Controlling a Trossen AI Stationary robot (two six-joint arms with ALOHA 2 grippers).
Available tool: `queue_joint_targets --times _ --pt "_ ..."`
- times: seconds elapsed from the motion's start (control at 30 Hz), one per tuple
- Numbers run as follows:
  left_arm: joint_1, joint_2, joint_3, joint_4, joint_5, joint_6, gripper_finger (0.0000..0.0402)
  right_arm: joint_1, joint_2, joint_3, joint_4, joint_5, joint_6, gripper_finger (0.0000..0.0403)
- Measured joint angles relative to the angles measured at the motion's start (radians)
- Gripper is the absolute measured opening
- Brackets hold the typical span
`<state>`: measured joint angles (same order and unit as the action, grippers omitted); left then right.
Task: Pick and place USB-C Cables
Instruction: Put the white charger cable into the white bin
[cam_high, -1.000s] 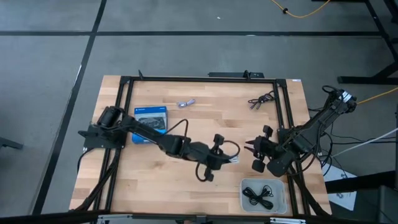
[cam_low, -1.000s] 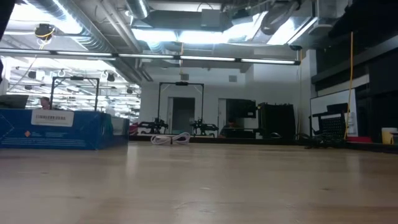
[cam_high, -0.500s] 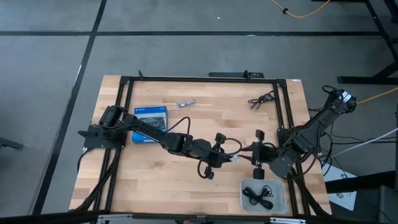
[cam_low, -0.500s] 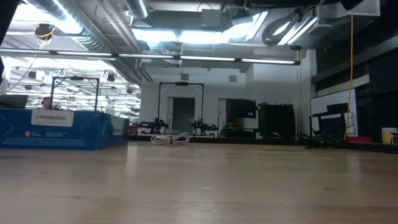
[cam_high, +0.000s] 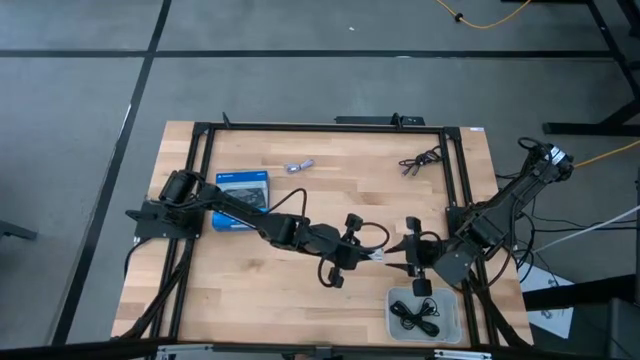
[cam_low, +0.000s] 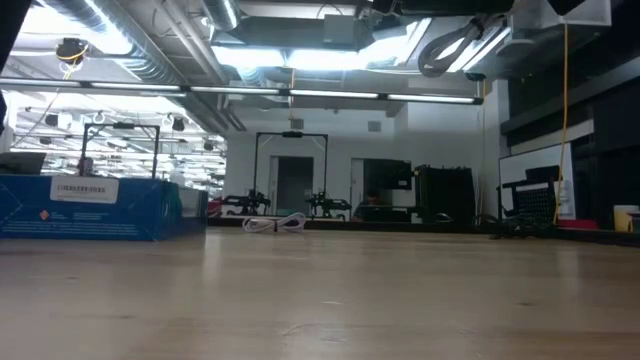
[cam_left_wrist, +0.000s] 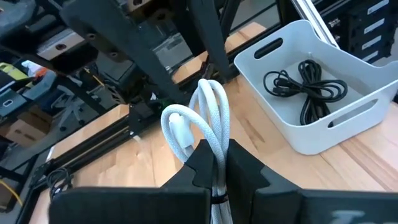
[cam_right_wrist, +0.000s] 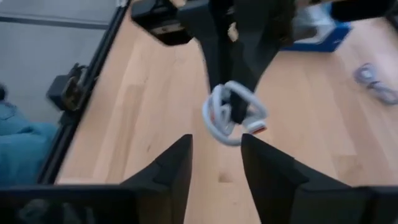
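Note:
My left gripper (cam_high: 372, 256) is shut on a pale grey-white USB-C cable bundle (cam_left_wrist: 200, 115), held above the table's middle. My right gripper (cam_high: 397, 257) faces it from the right, open; in the right wrist view its fingers (cam_right_wrist: 176, 167) stand short of the white cable (cam_right_wrist: 231, 116), apart from it. A second pale cable (cam_high: 299, 166) and a black cable (cam_high: 420, 160) lie on the table near its far edge. Two or more black cables (cam_high: 415, 314) lie in the white bin (cam_high: 451, 300). My left gripper pinches the white bundle's strands (cam_left_wrist: 217, 163) between its two fingers, which come nearly level from the table's left. The looped end (cam_left_wrist: 186, 127) sticks out past the fingertips toward the right gripper. The bundle is lifted clear of the table.
A blue box (cam_high: 243, 187) lies flat at the table's left. The white bin (cam_left_wrist: 292, 134) stands at the near right, just below the two grippers. A black frame (cam_high: 455, 170) runs around the tabletop. Bare wood lies between the box and the grippers.
My right gripper has swung its wrist round and rolled, so its fingers now point toward the table's left at the white cable, and it has shifted slightly toward the near edge. My left gripper and its cable have kept still.

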<state>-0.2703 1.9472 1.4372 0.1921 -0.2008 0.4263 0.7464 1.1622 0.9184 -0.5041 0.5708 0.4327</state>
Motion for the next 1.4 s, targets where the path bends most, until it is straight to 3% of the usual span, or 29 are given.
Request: queue_joint_targets --times 0.27,0.53,0.7,0.87,0.97,1.1,1.4 --pt "0.003 0.0 0.0 0.01 -0.002 0.002 0.001 -0.006 0.007 0.0 0.002 0.059 0.007 0.0176" --pt "0.013 0.0 -0.003 0.047 0.036 -0.002 0.001 -0.076 0.058 0.002 0.037 0.057 0.003 0.0178" --pt "0.01 -0.003 -0.001 0.041 0.039 -0.005 0.001 -0.089 0.063 0.001 0.098 0.049 0.004 0.0133" --pt "0.009 -0.003 -0.001 0.032 -0.016 -0.012 0.0027 -0.091 0.062 0.001 0.079 0.041 0.03 0.003" --pt "0.005 -0.003 -0.001 0.023 -0.089 -0.02 0.006 -0.092 0.061 0.001 0.07 0.069 0.057 0.0027" --pt "0.005 -0.009 0.0 0.004 -0.092 -0.02 0.0088 -0.077 0.061 0.001 0.067 0.127 0.049 0.0027" --pt "-0.007 -0.041 0.002 -0.045 -0.128 0.021 0.0108 -0.066 0.062 0.001 0.084 0.179 0.035 0.0022"
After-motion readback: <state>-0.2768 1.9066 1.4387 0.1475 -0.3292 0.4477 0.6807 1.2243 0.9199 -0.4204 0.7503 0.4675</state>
